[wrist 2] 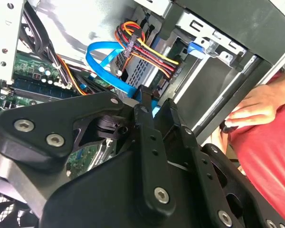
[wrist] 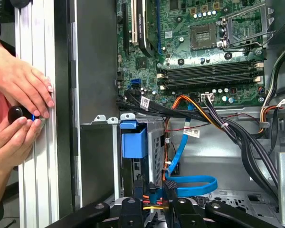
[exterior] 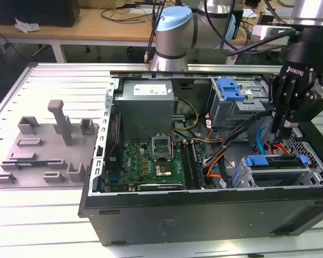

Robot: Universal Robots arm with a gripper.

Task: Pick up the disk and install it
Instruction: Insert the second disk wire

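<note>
1. Exterior view: a black computer tower case point(exterior: 204, 215) lies open on its side on a white slatted metal table point(exterior: 43, 215), with a green motherboard point(exterior: 151, 161) and a grey box-shaped power supply point(exterior: 145, 107) showing inside.
2. The black robot gripper point(exterior: 280, 131) hangs tip-down inside the case at the exterior view's right, above a grey metal drive cage point(exterior: 312, 177) in the near right corner.
3. The gripper is part open; I cannot tell whether it has hold of anything.
4. The disk point(exterior: 272, 161), a flat drive in a blue plastic carrier frame, sits in that drive cage, just below and beside the gripper's tip.
5. First wrist view: the disk point(wrist: 133, 140) shows its blue carrier end in the cage, near the gripper point(wrist: 154, 194); a bright blue flat cable point(wrist: 190, 183) loops close to the tip, and a bundle of red, orange and yellow wires point(wrist: 152, 206) lies right at it.
6. Second wrist view: the gripper point(wrist 2: 156, 102) points toward the blue flat cable point(wrist 2: 102, 54) and the coloured wires point(wrist 2: 147, 47).
7. A person's hands point(wrist: 19, 90) rest on the table edge outside the case, around a small black object point(wrist: 16, 114).
8. A grey moulded fixture plate point(exterior: 43, 148) lies on the table at the exterior view's left, well apart from the case's drive cage.
</note>
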